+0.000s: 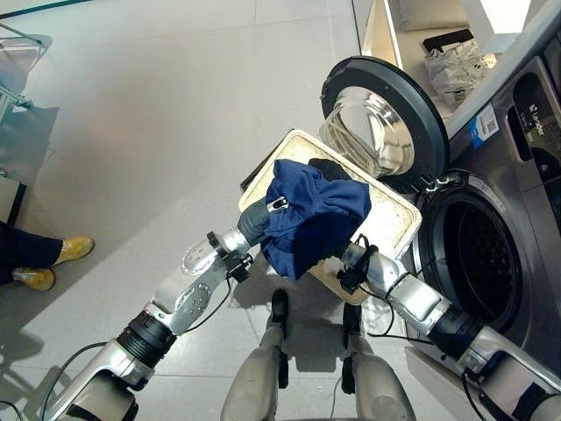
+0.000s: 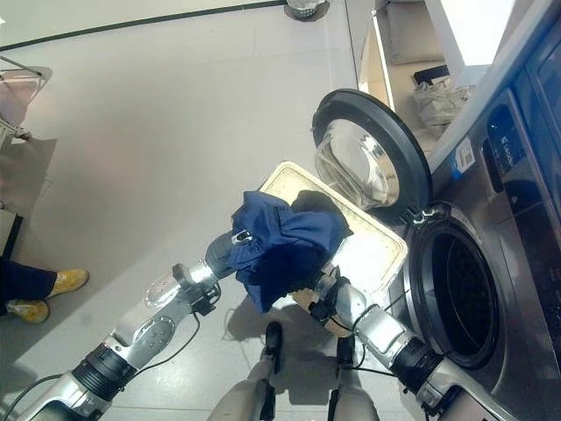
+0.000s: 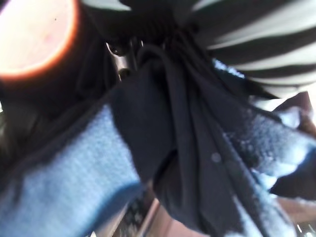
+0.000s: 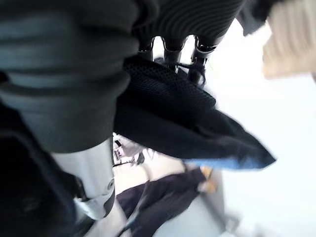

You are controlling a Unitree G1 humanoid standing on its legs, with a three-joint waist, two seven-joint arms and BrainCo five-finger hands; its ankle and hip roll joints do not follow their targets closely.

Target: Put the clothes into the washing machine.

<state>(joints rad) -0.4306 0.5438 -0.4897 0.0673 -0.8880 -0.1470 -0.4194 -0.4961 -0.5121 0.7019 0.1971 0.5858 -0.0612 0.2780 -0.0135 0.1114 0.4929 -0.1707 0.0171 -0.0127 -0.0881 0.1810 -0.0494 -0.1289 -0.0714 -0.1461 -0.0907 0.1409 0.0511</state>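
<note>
A bundle of dark blue clothes hangs over a cream laundry basket that sits on the floor before the washing machine. My left hand is shut on the bundle's left side, and the cloth bunches against its palm in the left wrist view. My right hand sits under the bundle's lower right edge, by the basket's near rim; dark cloth lies across it. The machine's round door stands open to the left, and the dark drum opening is to the basket's right.
A person with yellow shoes stands at the left edge. A metal rack is at the far left. A shelf with a crumpled plastic bag runs beside the machine at the back. Grey floor lies open to the left.
</note>
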